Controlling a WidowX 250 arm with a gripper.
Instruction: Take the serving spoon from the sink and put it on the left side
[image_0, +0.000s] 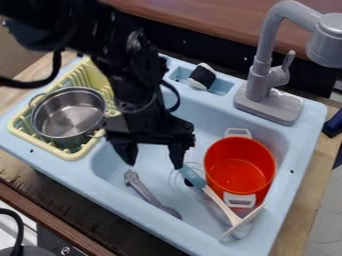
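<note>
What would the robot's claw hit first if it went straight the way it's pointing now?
Probably the teal-handled utensil, just beyond one fingertip of the gripper; if it misses that, the sink floor. Depth is hard to judge from this view.

Fairly bright, soft light reaches the sink (161, 181) beneath the gripper (153, 164). Pale reflections gleam in the steel pot (68, 117) left of it in the view; above it, the black arm (127, 62) stays dark, with faint highlights.
</note>
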